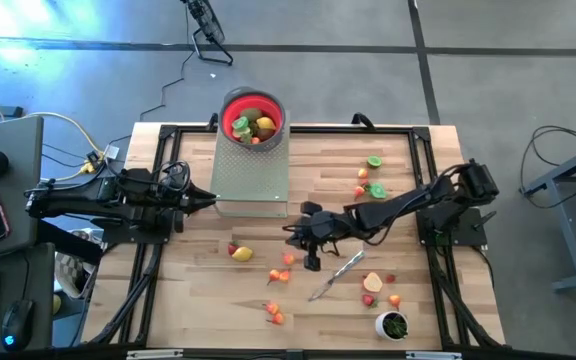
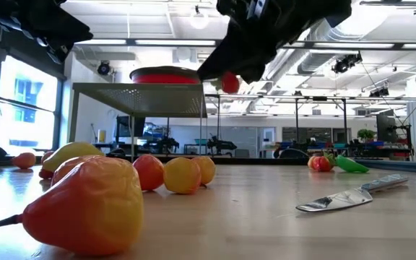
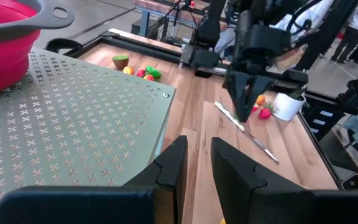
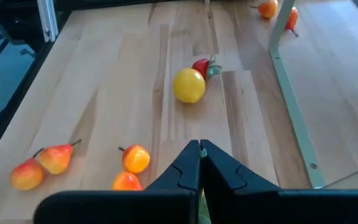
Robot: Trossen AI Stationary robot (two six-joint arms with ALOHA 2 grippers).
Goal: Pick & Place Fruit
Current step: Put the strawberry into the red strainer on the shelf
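Fruit (image 1: 241, 253): you are looking at small pieces lying scattered over the table (image 1: 198, 300), with several more sitting in the red bowl (image 1: 226, 118).
Red bowl: it is standing on the grey perforated platform (image 1: 251, 175) at the table's far edge.
Right end effector (image 4: 200, 149): it is hovering over the middle of the table, near the platform's corner, with its fingers clenched together. A small red piece (image 2: 230, 83) is showing right under it in the low view, and you cannot tell whether it is gripped.
Left end effector (image 3: 197, 146): it is hanging beside the platform's left side, fingers standing slightly apart with nothing between them.
Knife (image 1: 335, 276): it is lying flat on the table between the right end effector and the white cup (image 1: 392, 324).
Ahead of the right end effector: a yellow piece and a red piece are lying together.
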